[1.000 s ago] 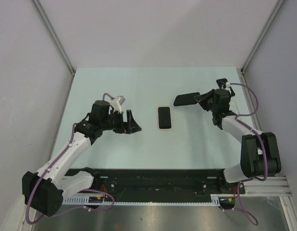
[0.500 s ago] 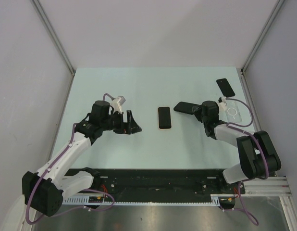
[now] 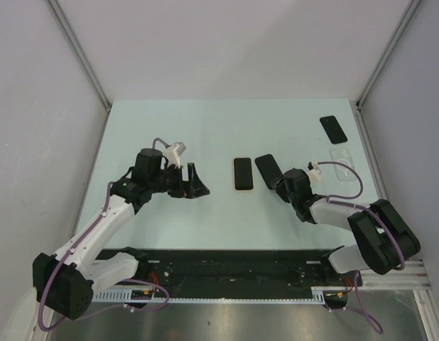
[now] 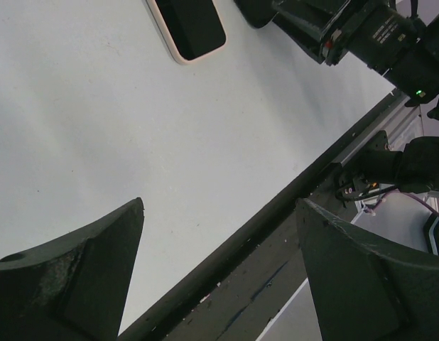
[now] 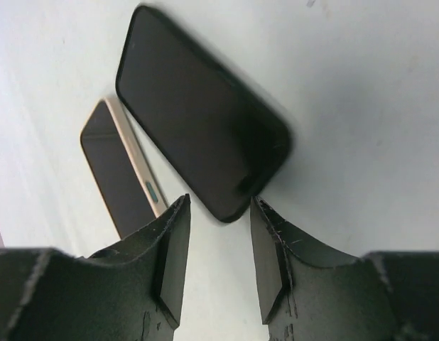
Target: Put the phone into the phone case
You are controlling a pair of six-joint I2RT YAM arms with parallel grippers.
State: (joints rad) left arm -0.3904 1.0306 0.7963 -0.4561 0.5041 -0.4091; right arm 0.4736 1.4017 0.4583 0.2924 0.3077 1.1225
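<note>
The phone (image 3: 242,174), dark-screened with a beige rim, lies flat mid-table; it also shows in the right wrist view (image 5: 118,167) and the left wrist view (image 4: 191,25). The black phone case (image 3: 268,169) lies just right of it, angled, and shows in the right wrist view (image 5: 198,117). My right gripper (image 3: 282,183) sits low at the case's near corner. Its jaws (image 5: 218,206) are slightly apart, with that corner just between the tips and not clamped. My left gripper (image 3: 194,186) is open and empty, left of the phone (image 4: 219,206).
A second black phone (image 3: 333,128) lies at the far right corner. A clear case (image 3: 342,156) lies nearer, by the right edge. The dark front rail (image 4: 276,213) runs along the table's near edge.
My right gripper carried the black case down and left to beside the phone, and its jaws now stand loose on it. The left arm has not moved.
</note>
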